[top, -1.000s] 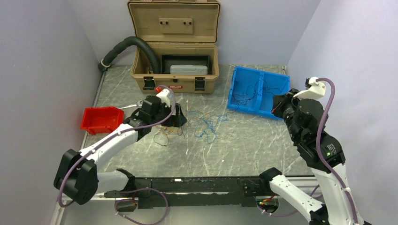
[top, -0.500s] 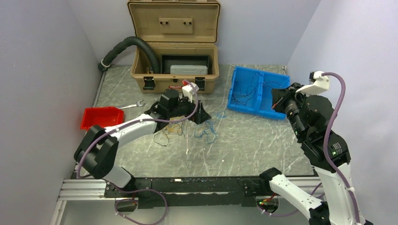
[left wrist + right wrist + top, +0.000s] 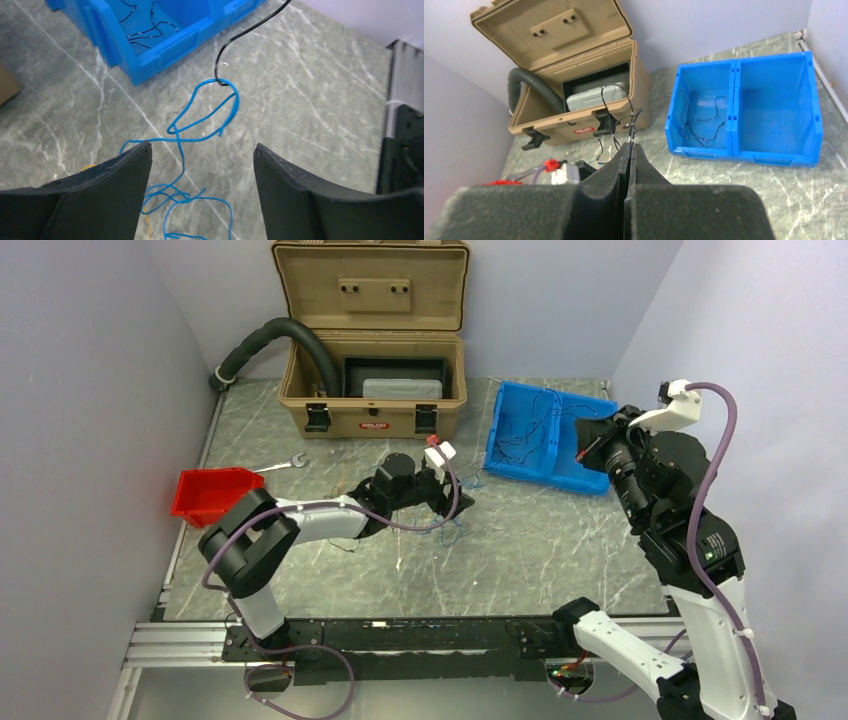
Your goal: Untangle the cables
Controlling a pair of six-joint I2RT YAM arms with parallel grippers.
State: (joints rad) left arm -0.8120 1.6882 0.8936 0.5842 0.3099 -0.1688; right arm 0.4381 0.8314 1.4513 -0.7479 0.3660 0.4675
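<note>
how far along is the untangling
Done: a few black wires lie in the blue bin. In hand: the right tool is shut on the held wire, also black. Left: the blue wires lie tangled on the table under the open, empty left tool, a black strand hooked through one loop.

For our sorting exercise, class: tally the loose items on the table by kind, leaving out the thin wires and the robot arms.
Bins: 2 (blue bin, red bin)
Tan case: 1
Wrench: 1
Black hose: 1
Total: 5
</note>
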